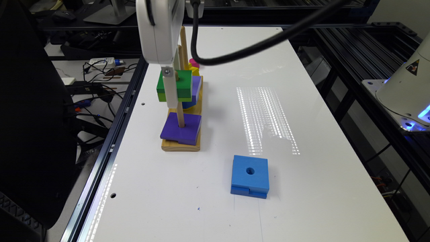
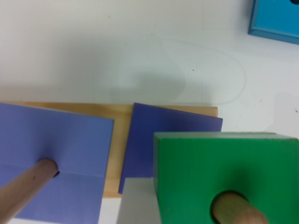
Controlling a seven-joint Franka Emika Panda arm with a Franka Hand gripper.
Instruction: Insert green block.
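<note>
Green block [image 1: 174,85] partway down the near peg [image 1: 180,116], held by the gripper [image 1: 170,88].

The block looks rigid, light and painted smooth, so I judge flat side faces the best hold; a finger [image 2: 135,200] lies against one side, the other hidden, so the pinch is likely but I cannot tell. The peg passes through its centre hole. The wooden base [image 1: 181,143] carries a purple block [image 1: 181,129] on this peg, another purple block [image 2: 51,154] on the next. A blue block [image 1: 250,176] lies apart on the table [image 1: 302,188].

A robotics lab: a white worktable [image 1: 302,188] framed by black metal rails [image 1: 366,60], a robot base [image 1: 408,90] glowing blue at its edge, and tangled cables [image 1: 97,97] on a desk beside it
</note>
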